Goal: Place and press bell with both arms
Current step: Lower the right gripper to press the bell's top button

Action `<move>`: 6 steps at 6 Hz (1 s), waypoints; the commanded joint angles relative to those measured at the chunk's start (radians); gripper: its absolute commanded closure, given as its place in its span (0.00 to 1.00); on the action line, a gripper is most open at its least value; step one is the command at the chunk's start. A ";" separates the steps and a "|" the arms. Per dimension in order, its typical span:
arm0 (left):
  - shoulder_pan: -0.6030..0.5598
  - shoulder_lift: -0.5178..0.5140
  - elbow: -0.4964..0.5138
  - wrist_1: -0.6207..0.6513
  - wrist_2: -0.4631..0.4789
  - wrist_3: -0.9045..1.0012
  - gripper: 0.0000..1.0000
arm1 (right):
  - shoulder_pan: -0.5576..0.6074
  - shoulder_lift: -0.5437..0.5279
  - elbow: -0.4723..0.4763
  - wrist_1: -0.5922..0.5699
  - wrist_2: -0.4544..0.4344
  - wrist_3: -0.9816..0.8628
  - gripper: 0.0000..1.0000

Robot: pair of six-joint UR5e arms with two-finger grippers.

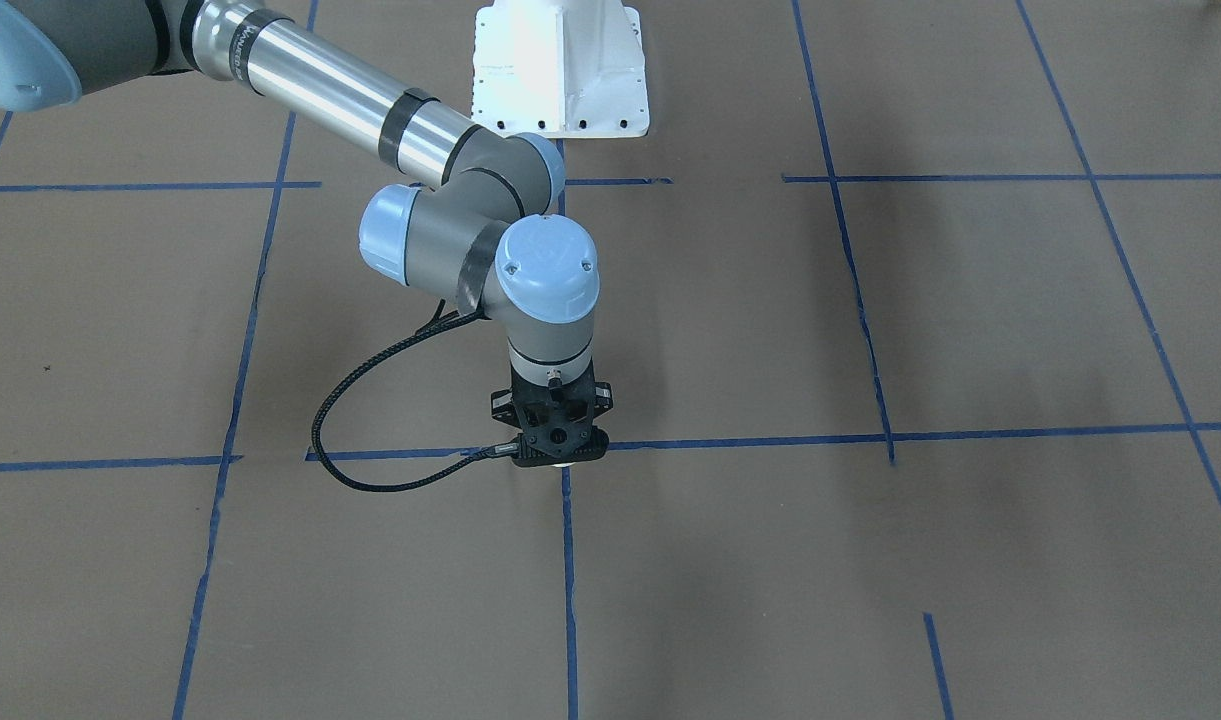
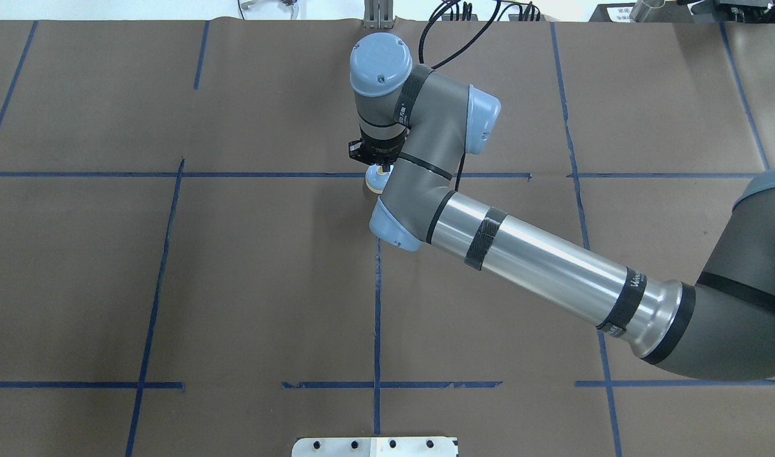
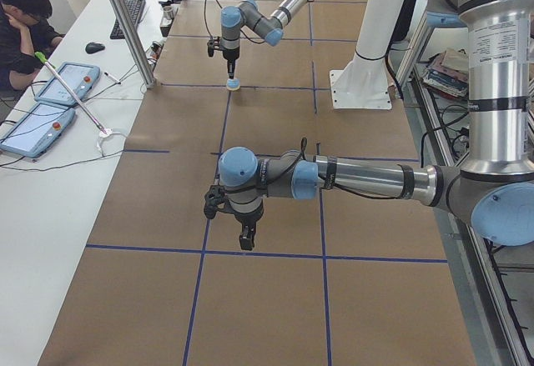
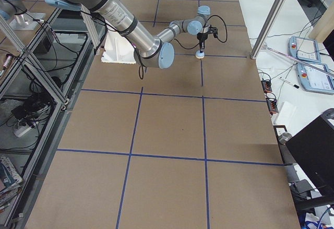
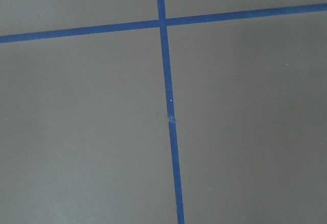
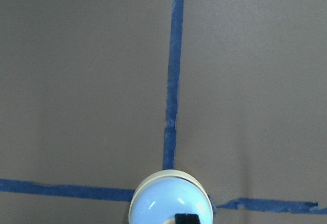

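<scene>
The light-blue bell (image 2: 374, 185) with its cream rim stands on the brown table at a crossing of blue tape lines. It also shows in the right wrist view (image 6: 163, 201) and far off in the exterior left view (image 3: 233, 85). My right gripper (image 2: 376, 162) points straight down over it. Its fingertips (image 6: 180, 218) are shut together on the bell's top, hiding the button. In the front view the right gripper (image 1: 560, 455) covers nearly all of the bell. My left gripper (image 3: 246, 239) hangs low over a bare tape crossing, far from the bell; I cannot tell whether it is open or shut.
The white pedestal (image 1: 560, 70) stands at the robot's side of the table. A metal post (image 3: 125, 24), two teach pendants (image 3: 50, 103) and a seated operator (image 3: 21, 24) are on the side table beyond the brown paper. The left wrist view shows only a tape cross (image 5: 162, 22).
</scene>
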 commanded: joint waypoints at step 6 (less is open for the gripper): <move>0.002 0.009 0.018 0.002 0.008 -0.002 0.00 | 0.185 -0.081 0.083 -0.012 0.212 -0.034 0.00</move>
